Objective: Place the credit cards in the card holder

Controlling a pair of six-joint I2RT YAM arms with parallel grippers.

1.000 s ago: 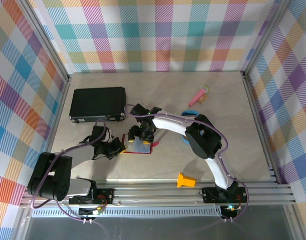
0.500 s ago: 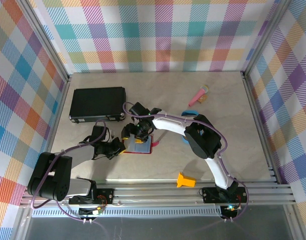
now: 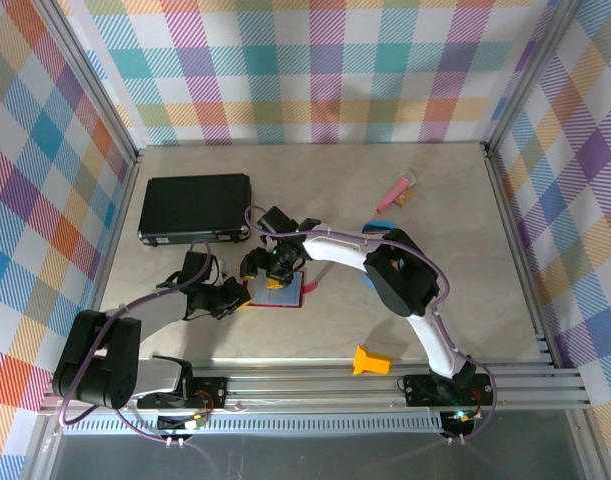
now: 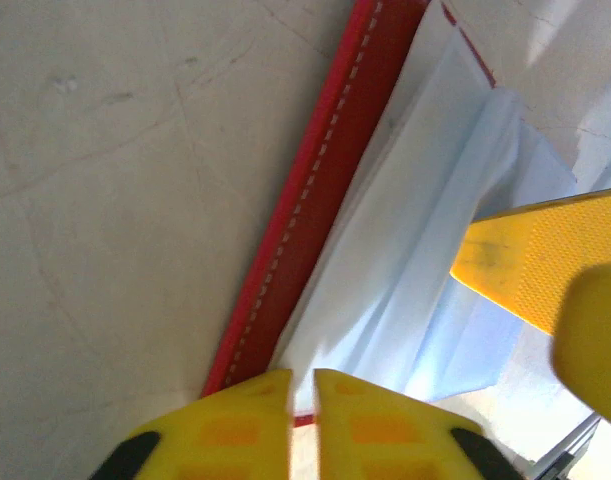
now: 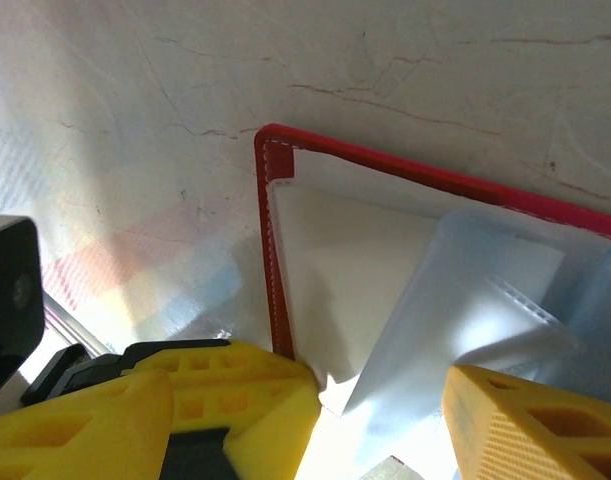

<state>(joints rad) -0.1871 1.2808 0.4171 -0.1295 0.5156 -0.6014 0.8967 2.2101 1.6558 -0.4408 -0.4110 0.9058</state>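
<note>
- Card holder point(image 3: 282, 290) lies open and flat on the table point(image 3: 465, 250), in front of the black flat case point(image 3: 195, 207) and between the 2 grippers
- Its dark-red stitched border frames pale grey-blue inner pockets point(image 4: 405, 300), which look thin, limp and partly see-through
- Left gripper point(image 4: 303, 388) sits at the holder's near-left edge, fingers almost pressed together with a thin slit between them; whether they nip the lining there I cannot tell
- Right gripper point(image 5: 377, 392) hangs low over the open face, fingers spread wide, with a raised pale flap point(image 5: 455, 300) between them; whether that flap is a pocket or a card I cannot tell
- Handling, as a judgement: the holder is light and floppy, so it will likely slide or fold when pushed; pinning 1 leaf by the stiffer red border looks safer than gripping the soft lining
- The pockets probably cling shut, so a mouth has to be lifted or held apart before anything slides in
- The credit cards, being thin stiff plastic, should be light, smooth and slippery; a pinch across a short edge, leaving the leading edge free, would suit feeding into a pocket
- Risk: a card lying flat on the table offers little to grab, and a hard push could buckle the pocket instead of entering it
</note>
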